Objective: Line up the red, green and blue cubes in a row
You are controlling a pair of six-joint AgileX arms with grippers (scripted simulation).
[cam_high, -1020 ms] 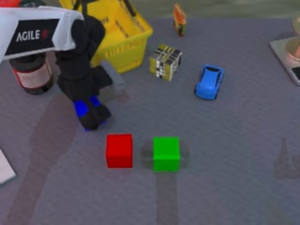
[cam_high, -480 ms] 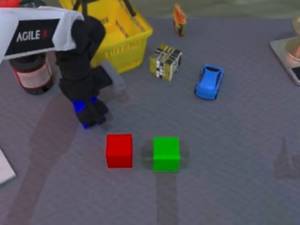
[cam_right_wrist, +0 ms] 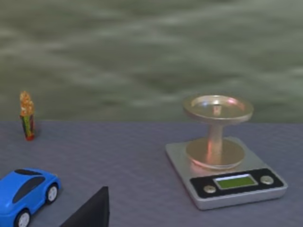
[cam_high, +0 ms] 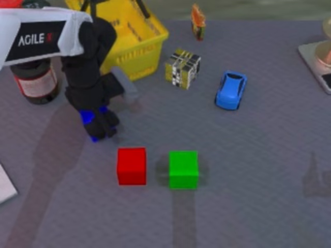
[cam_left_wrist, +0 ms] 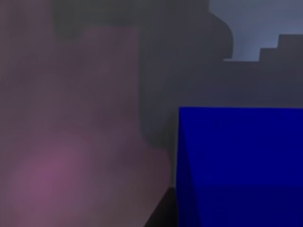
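My left gripper [cam_high: 101,129] is shut on the blue cube [cam_high: 88,118], above the table behind and left of the red cube [cam_high: 131,165]. The blue cube [cam_left_wrist: 241,165] fills the near part of the left wrist view. The red cube sits on the table with the green cube [cam_high: 183,169] to its right, a gap between them, their fronts level. My right arm is out of the top view. The right wrist view shows only one dark finger [cam_right_wrist: 92,213] of my right gripper, with nothing against it.
A yellow basket [cam_high: 135,39] and a dark jar [cam_high: 35,80] stand behind the left arm. A patterned puzzle cube [cam_high: 182,68], a light blue toy car [cam_high: 230,90], a small orange figure [cam_high: 198,21] and a kitchen scale [cam_right_wrist: 227,177] lie further back and right.
The left gripper with the blue cube has shifted slightly toward the back of the table since a second ago. It has held still over the last half second.
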